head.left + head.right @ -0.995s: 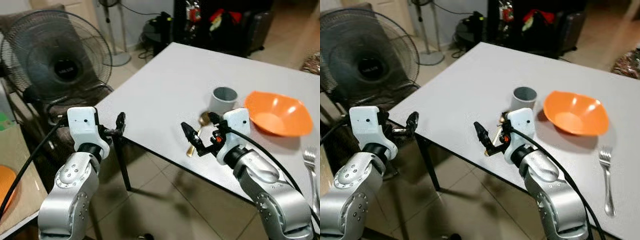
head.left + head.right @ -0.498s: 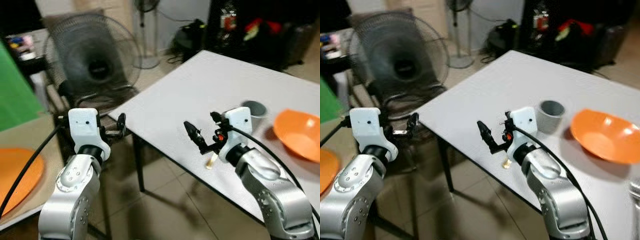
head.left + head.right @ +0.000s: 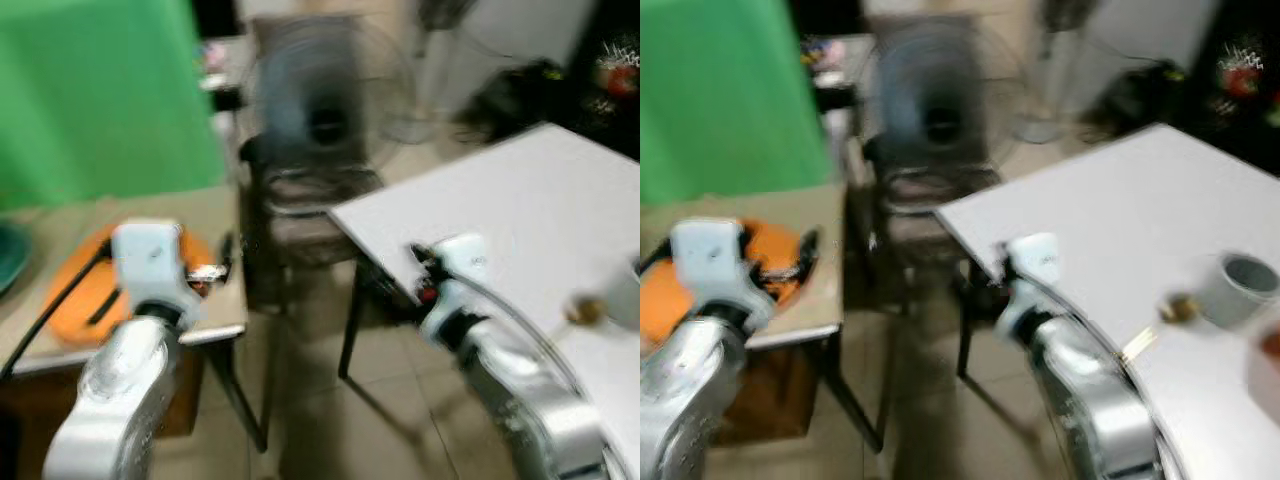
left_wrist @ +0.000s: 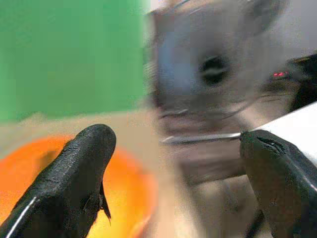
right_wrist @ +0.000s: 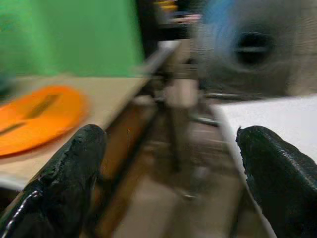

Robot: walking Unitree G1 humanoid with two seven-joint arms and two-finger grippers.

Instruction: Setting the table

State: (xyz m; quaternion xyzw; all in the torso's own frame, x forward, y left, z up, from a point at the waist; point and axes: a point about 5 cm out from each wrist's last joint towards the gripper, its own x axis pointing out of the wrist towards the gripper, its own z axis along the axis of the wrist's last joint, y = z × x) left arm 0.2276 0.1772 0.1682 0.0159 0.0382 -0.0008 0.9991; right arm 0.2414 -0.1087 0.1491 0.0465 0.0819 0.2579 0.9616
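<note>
The views are blurred. An orange plate point(image 3: 75, 300) lies on a low beige side table point(image 3: 215, 322) at the left, with a dark strip on it that I cannot make out. My left gripper point(image 3: 225, 262) is held over that table's near corner, and the left wrist view shows it open point(image 4: 173, 173) with the orange plate point(image 4: 124, 198) beyond. The white table point(image 3: 520, 200) is at the right, with a grey cup point(image 3: 1240, 285) and a gold spoon point(image 3: 1160, 325) on it. My right gripper point(image 5: 171, 168) is open and empty by the white table's corner.
A standing fan point(image 3: 320, 90) and a dark chair point(image 3: 300, 215) stand between the two tables. A green screen point(image 3: 100, 90) rises behind the side table. Tiled floor point(image 3: 330, 420) lies in front of me, between the table legs.
The camera has swung left: the white table slid to the right, the orange bowl left the picture, and the side table with the orange plate came in. Both grippers stay open.
</note>
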